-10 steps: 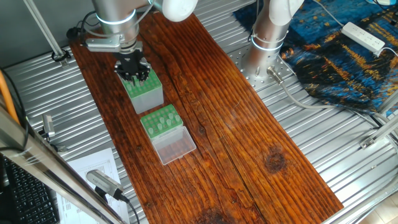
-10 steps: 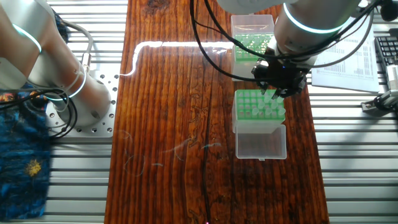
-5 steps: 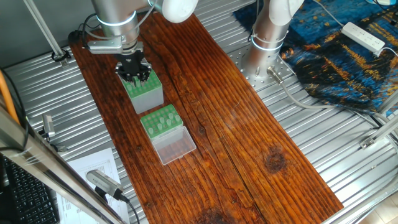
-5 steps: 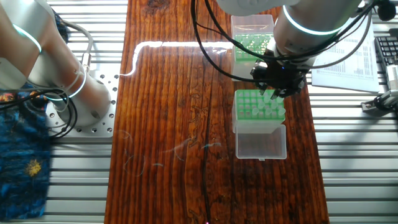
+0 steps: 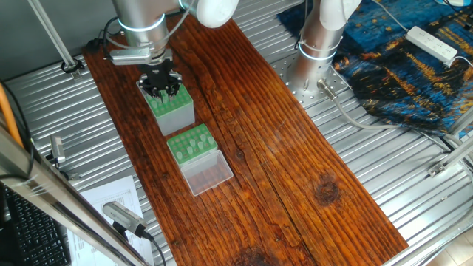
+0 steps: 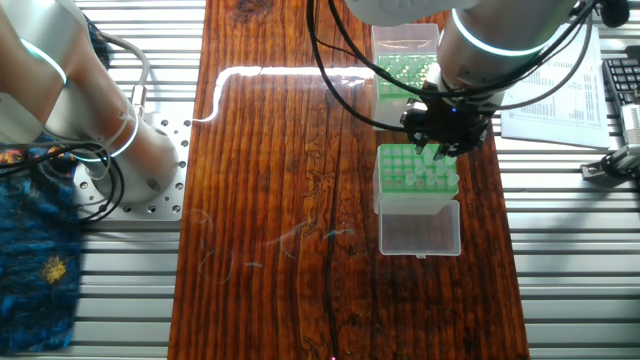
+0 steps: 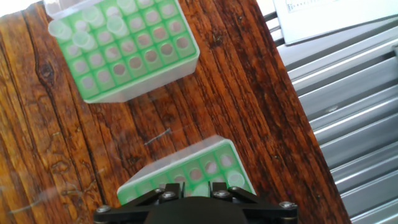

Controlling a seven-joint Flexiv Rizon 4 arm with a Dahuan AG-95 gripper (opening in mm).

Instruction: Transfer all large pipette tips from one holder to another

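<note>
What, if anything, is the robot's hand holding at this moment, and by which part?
It cannot be told. The hand sits right over the taller grey-sided holder, and no view shows clearly whether a pipette tip is between its fingertips.

In the upper right of the frame, the hand (image 6: 446, 122) is hovering over the taller box (image 6: 392, 72), on the wooden surface (image 6: 280, 200).

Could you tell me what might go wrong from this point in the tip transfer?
1. The gripper hangs right over the taller box, so its fingers could knock neighbouring large pipette tips. Whether it holds one cannot be told.
2. The low green rack already has tips clustered by its clear lid; a drop-off there may hit either.
</note>
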